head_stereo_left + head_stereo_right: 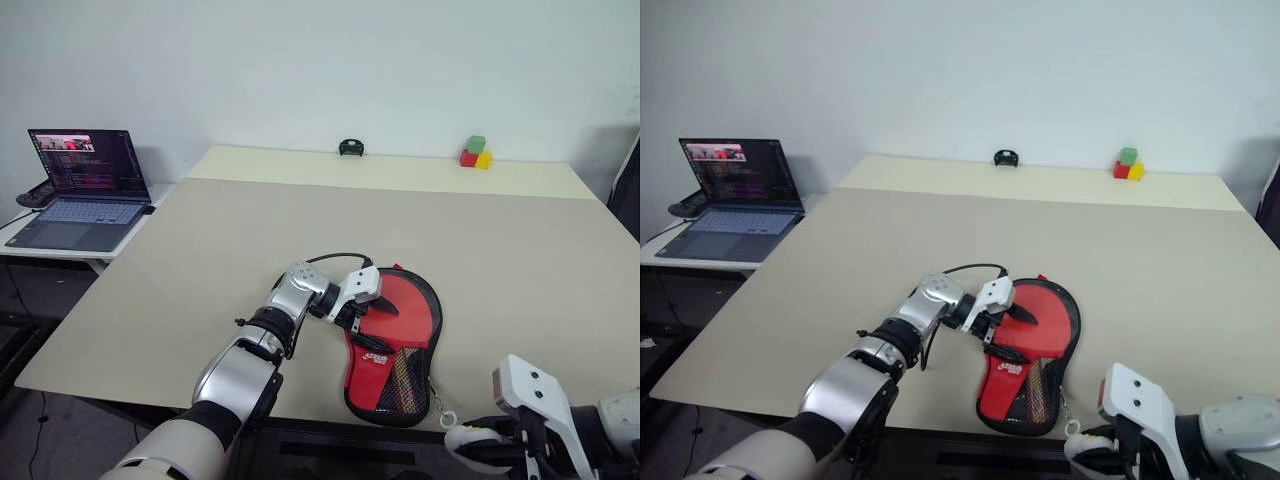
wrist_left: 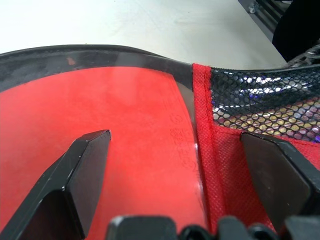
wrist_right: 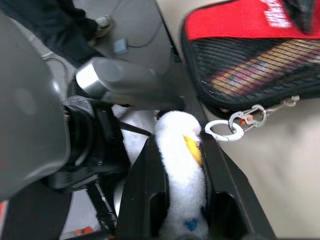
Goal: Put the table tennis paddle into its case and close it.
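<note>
Paddle (image 1: 400, 305) lies inside the case (image 1: 392, 385) at the near edge of the table (image 1: 200, 260), its red face showing through the clear window. My left gripper (image 1: 372, 312) rests over that face, jaws spread wide, holding nothing. Case mesh pocket and a white carabiner (image 3: 225, 131) hang by the table edge. My right gripper (image 3: 181, 175), just off that edge, is clamped on a white plush keychain toy (image 3: 180, 165). Laptop (image 1: 85, 190) sits on a side desk; coloured blocks (image 1: 476, 152) at the far edge.
</note>
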